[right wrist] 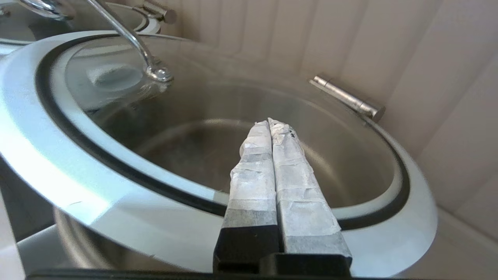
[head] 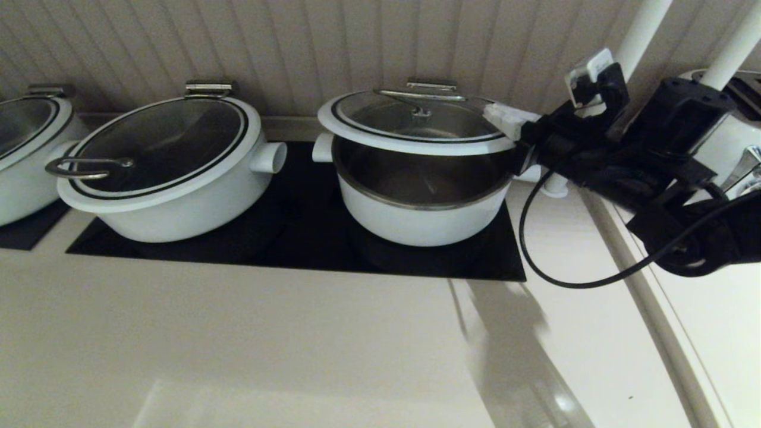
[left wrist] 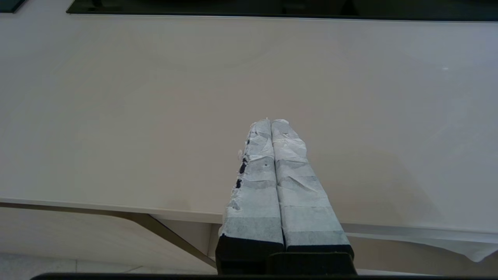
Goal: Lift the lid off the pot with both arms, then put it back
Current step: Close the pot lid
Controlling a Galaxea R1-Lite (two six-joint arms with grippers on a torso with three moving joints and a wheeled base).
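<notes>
The white pot point(head: 416, 214) stands on the black cooktop, its steel inside showing at the front. The glass lid point(head: 416, 122) with the white rim and the steel bar handle point(head: 419, 98) sits raised above the pot's front rim. My right gripper point(head: 492, 112) reaches in from the right, shut. Its fingers lie over the lid's right rim with nothing between them. In the right wrist view the gripper point(right wrist: 268, 121) is above the glass, and the lid's rim point(right wrist: 78, 163) and handle point(right wrist: 132, 42) show. My left gripper point(left wrist: 271, 121) is shut and empty over the beige counter, out of the head view.
A wider white pot with a loop-handled lid point(head: 166, 172) stands to the left, and another pot point(head: 24, 154) at the far left. The cooktop point(head: 297, 244) lies in the beige counter point(head: 238, 339). A white appliance point(head: 728, 139) stands at the right. A panelled wall is close behind.
</notes>
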